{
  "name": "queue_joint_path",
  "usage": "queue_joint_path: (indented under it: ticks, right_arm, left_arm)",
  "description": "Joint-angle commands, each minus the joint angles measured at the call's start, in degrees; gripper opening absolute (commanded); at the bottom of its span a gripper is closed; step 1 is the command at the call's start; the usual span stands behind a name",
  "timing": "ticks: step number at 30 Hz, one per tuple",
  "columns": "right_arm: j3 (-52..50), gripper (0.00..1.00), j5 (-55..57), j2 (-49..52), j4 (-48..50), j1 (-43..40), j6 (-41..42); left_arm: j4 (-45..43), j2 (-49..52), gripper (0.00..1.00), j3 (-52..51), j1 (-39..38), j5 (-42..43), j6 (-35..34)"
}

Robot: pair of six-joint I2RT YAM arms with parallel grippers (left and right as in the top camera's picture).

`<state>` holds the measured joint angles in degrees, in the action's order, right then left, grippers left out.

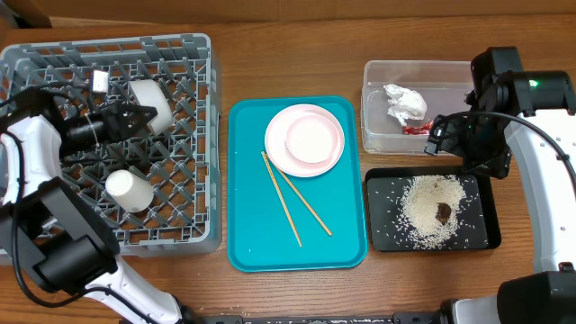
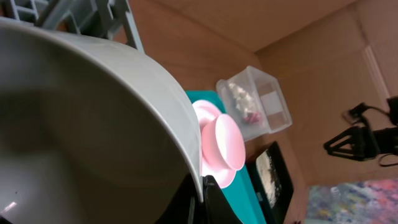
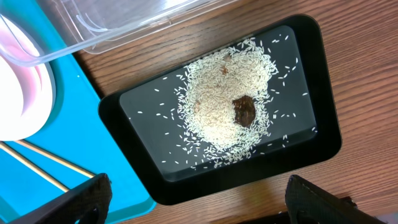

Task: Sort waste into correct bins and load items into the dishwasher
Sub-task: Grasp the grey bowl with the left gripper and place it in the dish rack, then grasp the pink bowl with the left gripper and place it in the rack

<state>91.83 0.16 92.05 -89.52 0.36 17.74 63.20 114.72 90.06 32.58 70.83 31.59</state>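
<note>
My left gripper (image 1: pixel 135 118) is over the grey dish rack (image 1: pixel 193 54), shut on the rim of a white bowl (image 1: pixel 151 101) that fills the left wrist view (image 2: pixel 81 124). A white cup (image 1: pixel 128 190) stands in the rack. The pale plate (image 1: pixel 292 155) with the pinkish bowl (image 1: pixel 310 137) on it and the chopsticks (image 1: pixel 292 198) lie on the teal tray. The clear tub (image 1: pixel 373 135) holds the paper wad (image 1: pixel 405 102) and red wrapper (image 1: pixel 416 129). My right gripper (image 3: pixel 198 185) is open and empty above the black tray (image 3: pixel 143 168), which holds rice (image 3: pixel 211 112) and a brown lump (image 3: pixel 244 110).
The teal tray (image 1: pixel 243 243) lies between the rack and the two bins. In the overhead view the right gripper (image 1: pixel 447 135) hovers over the gap between the tub and the black tray (image 1: pixel 490 238). Bare wooden tabletop runs along the front edge.
</note>
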Motion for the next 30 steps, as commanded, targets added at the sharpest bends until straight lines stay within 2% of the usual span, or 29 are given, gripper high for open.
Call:
queue_joint_path:
  ticks: [1,2,6,8,9,10,14,18,21,23,25,28,29,30]
  right_arm:
    - [0.9,0.91,-0.2,-1.3,0.0,-0.1,-0.2]
    - [0.9,0.91,-0.2,-1.3,0.0,-0.1,-0.2]
    - [0.9,0.91,-0.2,-1.3,0.0,-0.1,-0.2]
    - [0.9,0.91,-0.2,-1.3,0.0,-0.1,-0.2]
    - [0.9,0.91,-0.2,-1.3,0.0,-0.1,-0.2]
    - [0.9,0.91,-0.2,-1.3,0.0,-0.1,-0.2]
    - [0.9,0.91,-0.2,-1.3,-0.5,-0.1,-0.2]
    - [0.9,0.91,-0.2,-1.3,-1.2,-0.1,-0.2]
    - [0.9,0.92,4.7,-1.3,-2.9,-0.1,0.7]
    - [0.9,0.95,7.8,-1.3,-3.3,-0.1,3.4]
    - [0.9,0.96,7.8,-1.3,-2.9,-0.1,3.4]
    - [0.9,0.96,7.7,-1.3,-2.5,-0.1,3.4]
    - [0.9,0.96,7.7,-1.3,-2.5,-0.1,3.4]
    - [0.9,0.96,7.7,-1.3,-2.6,-0.1,3.4]
  left_arm:
    - [0.5,4.4,0.07,0.2,3.8,0.3,1.2]
    - [0.7,4.5,0.1,0.2,4.8,0.3,1.2]
    - [2.9,4.5,0.57,0.2,11.0,0.2,0.5]
    - [4.5,4.4,0.73,0.2,13.3,2.9,0.1]
    - [5.7,4.2,0.91,0.2,14.4,5.4,0.2]
    - [6.6,3.9,1.0,0.2,15.1,7.3,0.2]
    - [9.1,-0.4,1.0,0.2,15.7,6.5,0.2]
    - [9.2,-9.2,1.0,0.2,10.4,3.5,0.1]
    - [6.0,-16.0,1.0,0.2,-2.4,-7.4,-3.1]
    - [2.2,-17.6,1.0,0.2,-13.5,-20.0,-9.9]
    - [-0.9,-17.3,1.0,0.2,-24.3,-31.4,-14.6]
    - [-4.2,-15.8,1.0,0.2,-36.6,-42.9,-17.8]
    - [-6.8,-14.1,1.0,0.2,-44.3,-49.4,-19.3]
    - [-8.1,-13.0,1.0,0.2,-48.0,-52.7,-20.1]
